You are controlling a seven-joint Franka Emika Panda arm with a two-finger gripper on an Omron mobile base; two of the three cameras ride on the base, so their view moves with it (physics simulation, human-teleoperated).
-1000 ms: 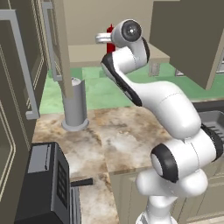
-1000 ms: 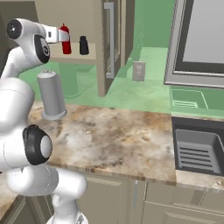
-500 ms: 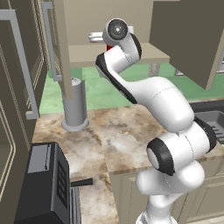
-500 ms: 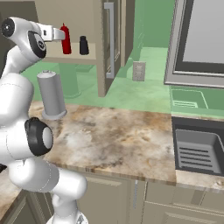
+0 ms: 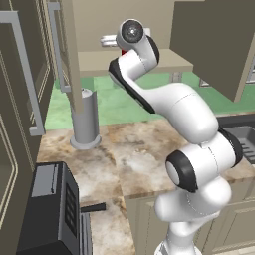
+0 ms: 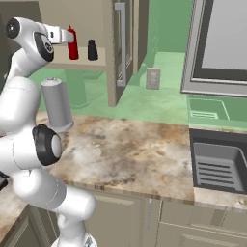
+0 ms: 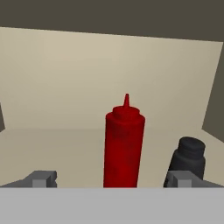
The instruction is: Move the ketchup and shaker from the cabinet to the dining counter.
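The end effector (image 7: 111, 178) is raised to the open cabinet (image 6: 87, 14) with its two fingertips (image 7: 43, 178) spread wide apart and gripping nothing; in the hand view the ketchup (image 7: 124, 146) stands upright on the cabinet shelf (image 6: 77, 61), framed between the two tips, though whether it sits between them or just beyond them cannot be told; the shaker (image 7: 188, 158) stands upright to the right of the ketchup, apart from it, partly behind the right fingertip; both bottles rest on the pale shelf floor with the plain beige back wall behind them.

From the right base view the ketchup (image 6: 72, 44) and the shaker (image 6: 92, 50) stand side by side near the front edge of the shelf, the ketchup the taller; the end effector (image 6: 61, 34) reaches in from the left, just beside the ketchup; the cabinet door (image 6: 123, 46) with its long silver handle hangs open to the right of them.

Below, on the marble desk (image 6: 125, 154), a tall grey cylinder (image 6: 57, 103) stands on a round base near the arm; a dark sink (image 6: 219, 164) lies at the right; in the left base view a black coffee machine sits at the near left of the desk (image 5: 129, 154).
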